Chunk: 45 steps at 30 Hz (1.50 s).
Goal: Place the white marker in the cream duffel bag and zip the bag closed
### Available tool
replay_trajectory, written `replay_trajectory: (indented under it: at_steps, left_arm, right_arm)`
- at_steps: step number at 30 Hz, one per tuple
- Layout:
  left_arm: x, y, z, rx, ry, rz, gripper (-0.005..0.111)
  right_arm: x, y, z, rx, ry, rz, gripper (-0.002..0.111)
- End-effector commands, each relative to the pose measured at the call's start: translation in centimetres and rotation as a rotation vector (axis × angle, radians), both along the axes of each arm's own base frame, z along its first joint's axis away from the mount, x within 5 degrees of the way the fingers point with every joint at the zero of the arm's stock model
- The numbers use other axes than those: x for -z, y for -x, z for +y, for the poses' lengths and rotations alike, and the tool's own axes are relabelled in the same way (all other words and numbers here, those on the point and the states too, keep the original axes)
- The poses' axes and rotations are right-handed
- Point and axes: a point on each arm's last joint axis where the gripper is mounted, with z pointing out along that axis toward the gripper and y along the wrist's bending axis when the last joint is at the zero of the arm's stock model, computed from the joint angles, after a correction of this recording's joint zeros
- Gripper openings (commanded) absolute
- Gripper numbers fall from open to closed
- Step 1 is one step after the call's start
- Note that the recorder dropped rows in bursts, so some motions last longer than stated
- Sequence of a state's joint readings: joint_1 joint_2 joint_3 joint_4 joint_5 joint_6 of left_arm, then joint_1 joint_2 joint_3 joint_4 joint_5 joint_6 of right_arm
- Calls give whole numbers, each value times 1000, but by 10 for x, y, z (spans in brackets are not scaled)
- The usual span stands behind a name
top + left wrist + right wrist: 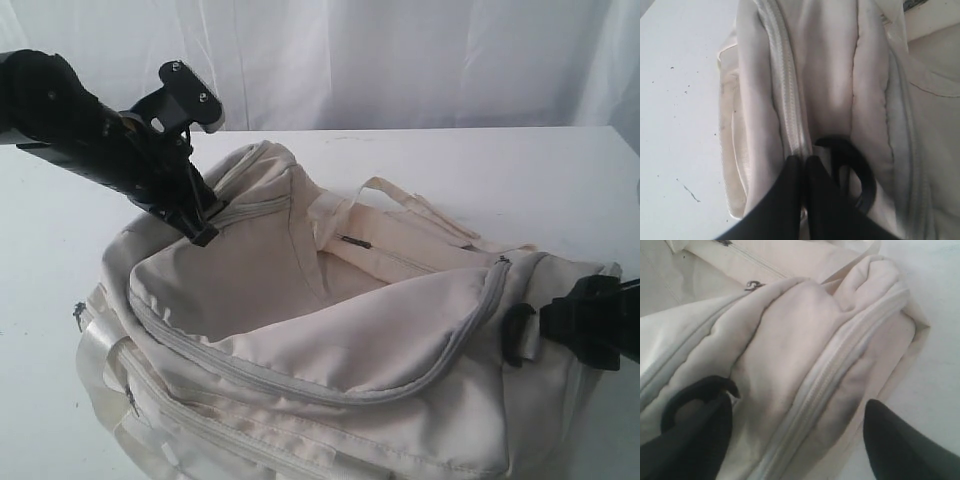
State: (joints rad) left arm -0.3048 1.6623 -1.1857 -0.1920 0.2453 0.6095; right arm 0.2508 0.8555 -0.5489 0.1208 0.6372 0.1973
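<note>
The cream duffel bag [330, 340] lies on the white table with its curved top flap gaping open. My left gripper [207, 226] is at the bag's far left end, near a black strap ring [863, 176]. It [804, 160] is shut, pinching the fabric edge along the grey zipper [786, 90]. At the bag's right end my right gripper [585, 320] stands open. Its black fingers [892, 437] straddle the zipper seam [840, 365] without closing on it. A second black strap ring [687, 397] sits beside one finger. The white marker is out of view.
The white table [520, 180] runs out behind and to the right of the bag, with a white curtain [400, 60] at the back. A cream webbing handle [400, 195] lies across the far side of the bag. An inner pocket zip pull [350, 241] shows inside the opening.
</note>
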Motion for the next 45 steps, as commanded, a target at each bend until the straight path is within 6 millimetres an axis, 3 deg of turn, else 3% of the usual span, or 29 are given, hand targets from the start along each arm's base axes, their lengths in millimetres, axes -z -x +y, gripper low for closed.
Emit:
replay_trajectory:
  at_steps: [1,9,11,17,22,27,31,35,45]
  left_arm:
    - [5,3,1,-7,5,56,0]
    - [5,3,1,-7,5,56,0]
    - [5,3,1,-7,5,56,0]
    - [6,0,14,-131,72,104,0]
    - [10,1,51,-317,130,209,0]
    - [-4,11,78,-415,168,187,0]
    - [-20,23,81,-424,184,176,0]
    - [-24,30,79,-421,208,210,0]
    - [9,45,81,-455,200,290,0]
  right_arm:
    - [6,-7,0,7,18,10,68]
    - [16,-24,6,-6,9,16,63]
    - [18,-27,7,-4,9,17,52]
    - [13,-38,7,13,-10,-96,0]
    - [-7,-48,7,-16,44,-207,0]
    - [-30,-64,4,-41,135,-266,0]
    - [-34,-83,-1,-6,145,-244,0]
    - [-24,-102,-1,-12,174,-200,0]
    - [-20,-126,3,-30,191,-191,0]
